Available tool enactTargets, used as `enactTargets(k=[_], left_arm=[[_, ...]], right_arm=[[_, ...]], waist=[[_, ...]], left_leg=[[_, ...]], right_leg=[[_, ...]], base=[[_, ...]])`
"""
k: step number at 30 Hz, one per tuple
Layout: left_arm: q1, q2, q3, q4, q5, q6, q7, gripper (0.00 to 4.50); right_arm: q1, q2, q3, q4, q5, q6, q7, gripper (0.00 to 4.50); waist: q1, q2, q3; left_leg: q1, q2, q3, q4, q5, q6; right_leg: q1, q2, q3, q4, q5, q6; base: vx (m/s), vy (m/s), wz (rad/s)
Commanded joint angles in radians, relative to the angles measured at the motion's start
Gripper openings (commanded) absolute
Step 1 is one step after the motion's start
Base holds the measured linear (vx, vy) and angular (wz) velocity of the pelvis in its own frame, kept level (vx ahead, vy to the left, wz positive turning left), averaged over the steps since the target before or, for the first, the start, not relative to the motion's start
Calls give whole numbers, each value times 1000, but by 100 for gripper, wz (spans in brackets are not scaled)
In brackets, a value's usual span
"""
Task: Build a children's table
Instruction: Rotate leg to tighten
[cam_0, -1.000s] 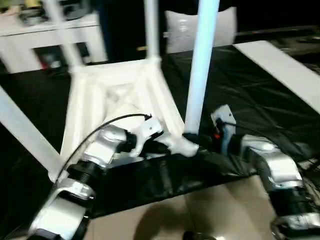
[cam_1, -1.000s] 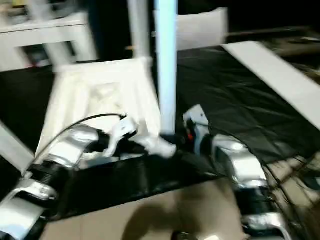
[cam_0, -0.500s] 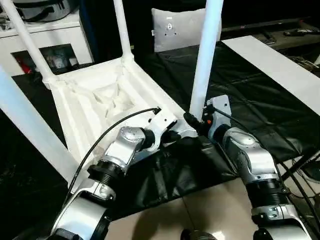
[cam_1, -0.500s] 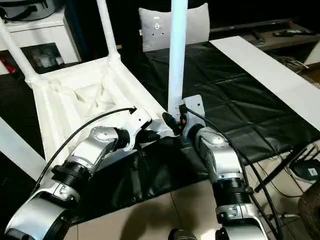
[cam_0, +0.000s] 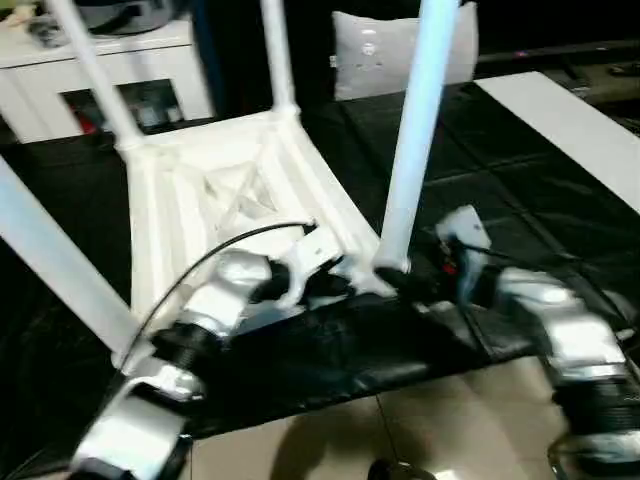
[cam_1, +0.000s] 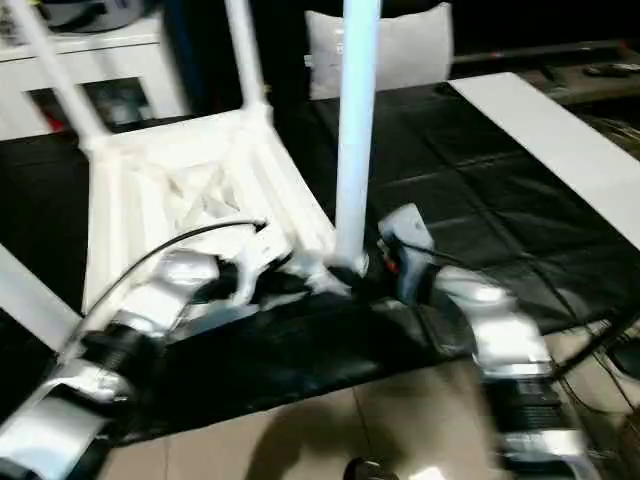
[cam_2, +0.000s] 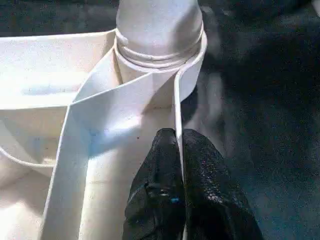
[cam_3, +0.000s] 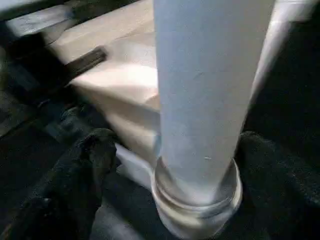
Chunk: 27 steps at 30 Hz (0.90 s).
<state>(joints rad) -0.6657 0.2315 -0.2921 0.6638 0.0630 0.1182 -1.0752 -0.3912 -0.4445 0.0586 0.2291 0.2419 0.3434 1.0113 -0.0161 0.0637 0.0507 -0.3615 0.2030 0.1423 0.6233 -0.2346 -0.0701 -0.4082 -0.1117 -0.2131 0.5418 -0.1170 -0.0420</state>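
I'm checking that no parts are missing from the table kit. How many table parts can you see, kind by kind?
Table top: 1
Legs standing in the corner sockets: 4
Total: 5

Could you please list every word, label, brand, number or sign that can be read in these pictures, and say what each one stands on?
No text can be read anywhere.
Grey cushion behind the black-covered work surface: a small pale mark, too blurred to read.
White plastic ribbed table top and its long white tube legs: no lettering.
White cabinet: the items inside are too blurred to read.
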Motion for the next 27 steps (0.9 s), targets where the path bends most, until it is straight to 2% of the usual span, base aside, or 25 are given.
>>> enactTargets(k=[1,2,3,4,5,7,8,10,11,13,16,18,19,22,25,27], left_arm=[[-16,8,-20,-22,-17,-53,-76,0],[-15,22,-31,-22,-20,-66,-118,0],[-14,44,-51,-22,-18,-89,-176,0],[-14,44,-51,-22,-18,-89,-176,0],[-13,61,-66,-23,-14,-104,-221,0],[-14,77,-83,-20,-7,-126,-263,0],[-16,84,-91,-16,-5,-140,-280,0],[-21,96,-108,-8,1,-163,-313,0],[-24,98,-112,-4,1,-168,-327,0],[-28,100,-116,-1,1,-173,-343,0],[-36,103,-122,3,-3,-184,-374,0],[-38,104,-125,3,-6,-187,-389,0],[-39,104,-126,3,-8,-188,-395,0],[-41,105,-128,8,-9,-196,-404,0],[-42,105,-129,14,-10,-203,-411,0],[-41,106,-129,17,-9,-207,-410,0]], right_arm=[[-7,-11,26,-35,24,1,75,441],[-9,-36,35,-37,33,6,119,441],[-13,-68,55,-38,29,-4,173,441],[-13,-68,55,-38,29,-4,173,441],[-19,-90,72,-34,17,-22,210,441],[-23,-106,90,-29,9,-42,252,441],[-26,-114,97,-27,15,-42,275,441],[-32,-123,108,-21,23,-48,313,441],[-35,-126,114,-18,27,-45,331,427],[-38,-130,122,-15,27,-40,348,415],[-42,-136,145,-15,41,-16,388,398],[-43,-136,152,-17,46,-9,400,370],[-44,-136,156,-17,46,-9,405,370],[-48,-134,160,-7,38,-14,405,337],[-58,-131,156,14,32,2,393,324],[-64,-128,154,21,32,-2,391,296]], waist=[[9,-23,-78],[16,-22,-78],[26,-25,-79],[31,-25,-80],[41,-22,-81],[59,-21,-83],[62,-23,-83],[74,-23,-84],[82,-29,-84],[91,-28,-81],[99,-32,-80],[103,-31,-81],[104,-31,-82],[104,-31,-82],[104,-33,-82],[104,-33,-82]], left_leg=[[-9,26,-1,-69,-117,128],[-6,26,0,-69,-112,120],[-3,28,1,-70,-105,118],[0,30,1,-71,-101,120],[2,33,2,-70,-86,119],[6,37,5,-70,-57,120],[5,37,5,-70,-54,122],[4,38,6,-70,-46,125],[6,39,8,-70,-46,124],[6,38,10,-72,-52,114],[8,37,11,-74,-65,100],[10,37,12,-74,-72,93],[10,37,12,-74,-71,91],[8,37,12,-74,-65,89],[7,35,13,-73,-67,87],[8,34,13,-73,-68,86]], right_leg=[[80,-57,64,-65,-400,-49],[77,-56,66,-64,-403,-51],[76,-56,69,-62,-398,-53],[75,-55,71,-60,-390,-58],[72,-57,75,-54,-369,-71],[68,-58,81,-46,-326,-95],[70,-57,81,-44,-319,-100],[72,-58,83,-41,-311,-105],[70,-60,84,-41,-316,-106],[71,-59,84,-44,-344,-98],[71,-60,84,-48,-378,-83],[69,-59,84,-51,-390,-77],[70,-59,85,-50,-387,-77],[70,-58,85,-49,-377,-78],[70,-58,83,-51,-387,-75],[70,-57,82,-52,-395,-70]], base=[[0,0,0],[0,0,0],[0,0,0],[0,0,0],[0,0,0],[0,0,0],[0,0,0],[0,0,0],[0,0,0],[0,0,0],[0,0,0],[0,0,0],[0,0,0],[0,0,0],[0,0,0],[0,0,0]])
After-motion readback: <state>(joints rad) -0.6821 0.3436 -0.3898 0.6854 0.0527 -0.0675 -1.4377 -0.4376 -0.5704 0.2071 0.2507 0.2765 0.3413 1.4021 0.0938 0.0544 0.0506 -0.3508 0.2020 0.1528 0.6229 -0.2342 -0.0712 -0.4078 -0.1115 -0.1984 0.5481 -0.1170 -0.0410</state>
